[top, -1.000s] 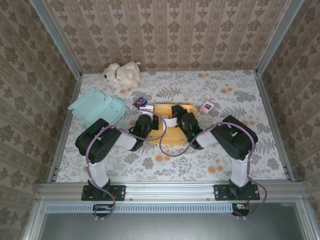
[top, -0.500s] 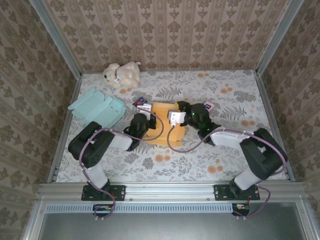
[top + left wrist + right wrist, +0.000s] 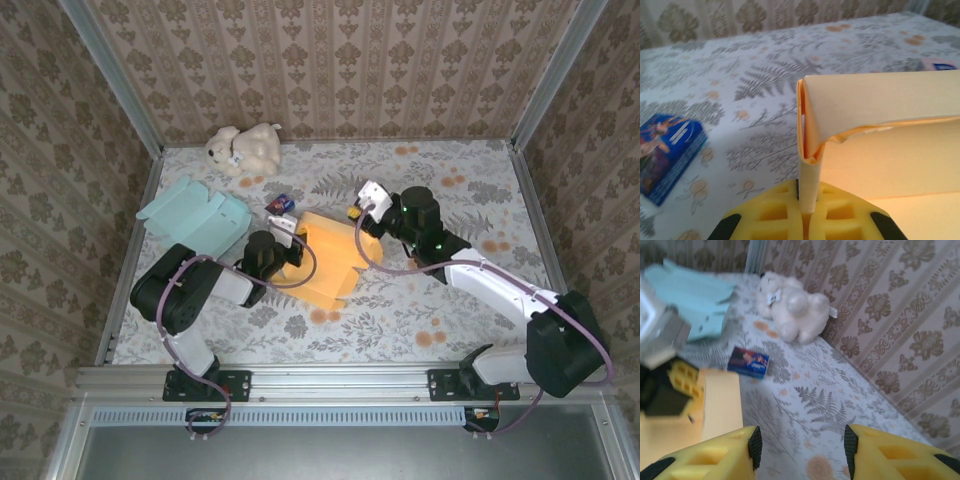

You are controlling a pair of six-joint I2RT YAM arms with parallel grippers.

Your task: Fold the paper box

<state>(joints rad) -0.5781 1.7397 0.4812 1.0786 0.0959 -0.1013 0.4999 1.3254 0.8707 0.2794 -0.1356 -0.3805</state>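
The yellow-orange paper box (image 3: 332,262) lies partly folded on the table's middle, one wall standing up. My left gripper (image 3: 288,236) is at its left edge. In the left wrist view that gripper (image 3: 809,192) is shut on a doubled-over flap of the paper box (image 3: 885,105). My right gripper (image 3: 358,213) hangs above the box's far right corner, apart from it. Seen from the right wrist, it (image 3: 801,450) is open with only tablecloth between its fingers, and the box (image 3: 720,400) lies to its left.
A teal folded box (image 3: 195,215) sits at the left, a white teddy bear (image 3: 243,148) at the back left. A small blue card pack (image 3: 281,202) lies just beyond the yellow box, close to the left gripper. Patterned walls enclose the table.
My right gripper has let go of the box, opened and risen back toward the right. The box has swung and slid toward the front, still held by the left gripper.
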